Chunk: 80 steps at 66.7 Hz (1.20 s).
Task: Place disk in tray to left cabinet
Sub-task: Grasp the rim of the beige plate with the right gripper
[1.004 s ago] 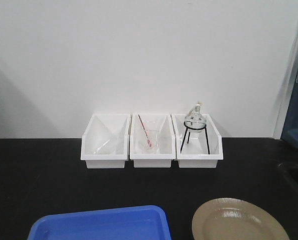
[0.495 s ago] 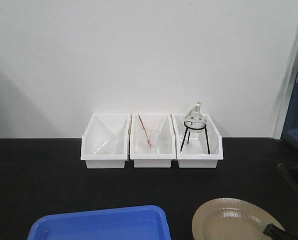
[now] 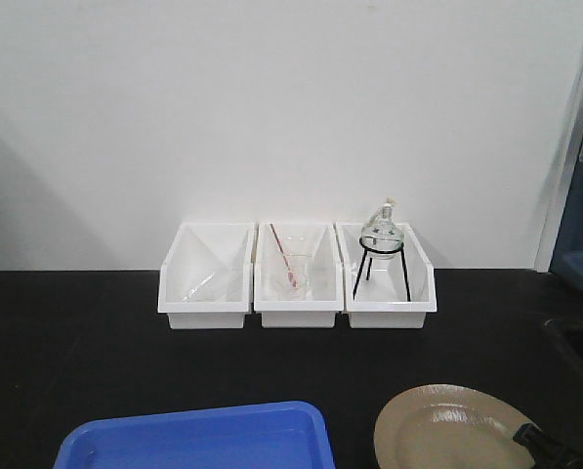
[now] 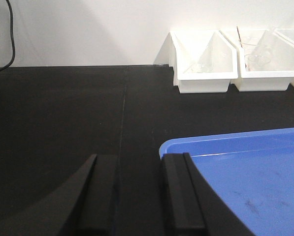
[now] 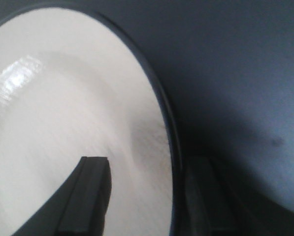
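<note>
While the right claw [image 5: 147, 169] straddles the disk [image 5: 63, 108], its jaws stand apart.

Black bench [image 3: 76, 342], white wall behind. Three white bins [image 3: 296, 278] in a row at centre; the 3 o'clock bin holds a round flask [image 3: 381, 233] on a tripod. Blue tray [image 3: 203, 440] at 7 o'clock. Tan disk [image 3: 447, 435] at 5 o'clock, apart from tray; dark right gripper [image 3: 537, 442] at its 4 o'clock rim

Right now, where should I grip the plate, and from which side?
Grip the plate at its right rim, coming from the right. It lies flat and shallow, so only the thin edge offers a hold; the right tool straddles that rim.
</note>
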Available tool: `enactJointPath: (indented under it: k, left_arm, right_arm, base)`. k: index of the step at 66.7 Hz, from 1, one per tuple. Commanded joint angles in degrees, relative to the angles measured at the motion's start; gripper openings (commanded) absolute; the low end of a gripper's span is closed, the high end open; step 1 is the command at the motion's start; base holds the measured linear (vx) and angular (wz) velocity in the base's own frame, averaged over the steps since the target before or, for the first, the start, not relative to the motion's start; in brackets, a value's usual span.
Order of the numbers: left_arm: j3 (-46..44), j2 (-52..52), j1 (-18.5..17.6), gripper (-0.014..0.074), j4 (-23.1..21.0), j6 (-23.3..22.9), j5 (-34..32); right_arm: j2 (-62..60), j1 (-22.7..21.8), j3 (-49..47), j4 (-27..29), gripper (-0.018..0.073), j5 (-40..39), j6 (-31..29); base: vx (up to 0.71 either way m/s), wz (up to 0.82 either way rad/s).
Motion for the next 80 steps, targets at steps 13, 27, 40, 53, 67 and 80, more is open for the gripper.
enactJointPath:
  k: [13, 27, 40, 53, 67, 80]
  left_arm:
    - [-1.5, 0.8, 0.0, 0.0359, -0.6, 0.0, -4.3]
    - [-1.5, 0.8, 0.0, 0.0359, -0.6, 0.0, -4.3]
    - [-1.5, 0.8, 0.0, 0.0359, -0.6, 0.0, -4.3]
    - [-1.5, 0.8, 0.0, 0.0359, -0.6, 0.0, -4.3]
    - [-1.5, 0.8, 0.0, 0.0359, -0.6, 0.0, -4.3]
    - [-1.5, 0.8, 0.0, 0.0359, -0.6, 0.0, -4.3]
  right_arm:
    - [1.8, -0.2, -1.7, 0.4, 0.0364, -4.5, -0.3]
    - [2.9, -0.2, -1.7, 0.2, 0.0326, -5.8, -0.5]
    - [2.7, -0.2, -1.7, 0.3, 0.0203, -4.1, -0.9]
    - [-0.1, -0.3, -1.7, 0.3, 0.0061, -4.1, -0.9]
    - [-6.8, -0.3, -1.7, 0.5, -0.001, -5.8, -0.9]
    - [-13.1, -0.3, -1.7, 0.9, -0.0007, -8.4, 0.1]
  base:
    - [0.0, 0.0]
    - [0.0, 0.0]
    - [0.0, 0.0]
    - [0.0, 0.0]
    - [0.0, 0.0]
    - [0.0, 0.0]
